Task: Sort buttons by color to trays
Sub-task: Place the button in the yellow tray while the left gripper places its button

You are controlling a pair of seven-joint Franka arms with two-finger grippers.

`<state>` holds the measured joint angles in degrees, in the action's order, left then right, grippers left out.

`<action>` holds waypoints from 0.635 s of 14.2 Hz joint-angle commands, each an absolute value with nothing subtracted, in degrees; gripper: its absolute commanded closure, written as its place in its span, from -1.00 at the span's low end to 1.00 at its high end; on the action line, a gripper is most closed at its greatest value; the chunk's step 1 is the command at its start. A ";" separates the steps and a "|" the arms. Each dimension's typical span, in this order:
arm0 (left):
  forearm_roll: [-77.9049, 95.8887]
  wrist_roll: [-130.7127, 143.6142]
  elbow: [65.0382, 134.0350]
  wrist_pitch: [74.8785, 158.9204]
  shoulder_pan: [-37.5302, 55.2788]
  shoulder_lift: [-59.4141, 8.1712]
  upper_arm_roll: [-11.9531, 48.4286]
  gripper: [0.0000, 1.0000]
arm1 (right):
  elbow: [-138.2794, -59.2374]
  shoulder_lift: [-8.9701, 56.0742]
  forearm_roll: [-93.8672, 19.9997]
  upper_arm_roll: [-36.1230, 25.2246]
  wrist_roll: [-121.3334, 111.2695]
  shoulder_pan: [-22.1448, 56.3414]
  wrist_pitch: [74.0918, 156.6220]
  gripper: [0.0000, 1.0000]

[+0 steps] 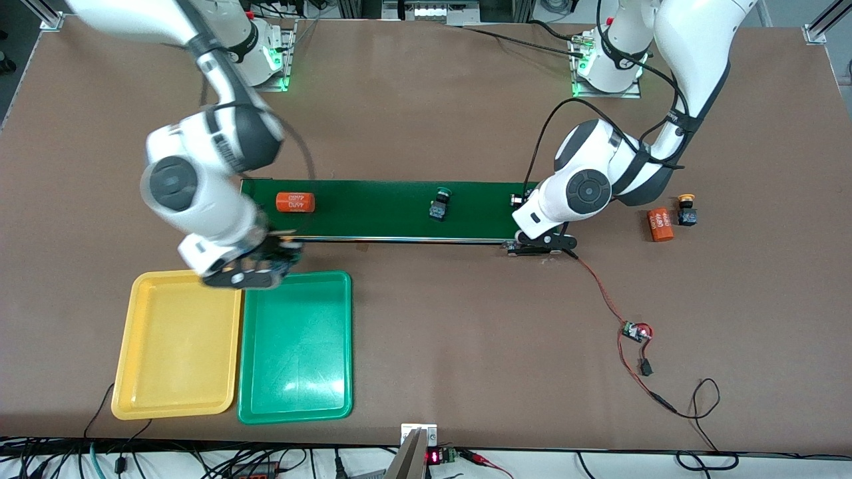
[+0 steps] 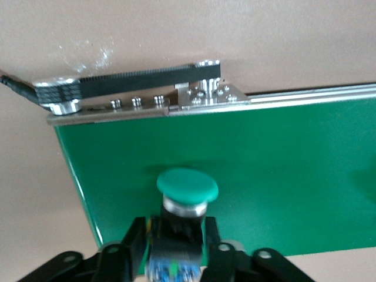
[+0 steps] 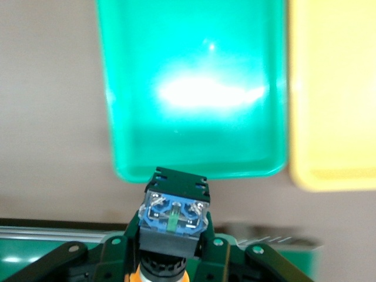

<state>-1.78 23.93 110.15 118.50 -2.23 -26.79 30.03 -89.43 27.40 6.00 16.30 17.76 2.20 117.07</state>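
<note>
My right gripper [image 3: 171, 235] [image 1: 266, 266] is shut on a button [image 3: 173, 214] with a blue-and-black body and an orange cap. It hangs over the belt-side rims where the yellow tray [image 1: 176, 346] [image 3: 335, 88] meets the green tray [image 1: 296, 346] [image 3: 194, 88]. Both trays hold nothing. At the left arm's end of the conveyor belt [image 1: 379, 209] [image 2: 264, 188], my left gripper [image 2: 174, 226] straddles a green-capped button [image 2: 187, 187] on the belt, fingers slightly apart from its body. A second green button [image 1: 439, 203] sits mid-belt. A yellow-capped button [image 1: 687, 209] lies on the table.
One orange cylinder [image 1: 295, 201] lies on the belt toward the right arm's end, another [image 1: 660, 224] on the table beside the yellow-capped button. A small circuit board [image 1: 636, 330] with red wires trails from the conveyor's drive end [image 2: 135, 88].
</note>
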 commanded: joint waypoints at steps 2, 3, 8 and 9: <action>-0.44 23.64 110.21 118.57 -3.85 -21.29 28.66 -1.00 | -88.51 29.70 6.59 16.96 7.49 -5.08 116.46 0.81; -0.44 23.64 110.30 117.96 -5.96 -19.53 27.96 -1.00 | -87.98 30.32 6.59 16.96 5.99 -6.49 116.54 0.80; -1.41 23.38 110.39 114.70 -20.45 -18.89 27.69 -1.00 | -87.63 36.37 14.04 12.50 -1.30 -10.45 122.41 0.79; -2.45 22.86 110.30 114.78 -22.57 -19.85 27.60 -1.00 | -87.71 37.34 14.85 12.05 -1.84 -11.42 123.48 0.79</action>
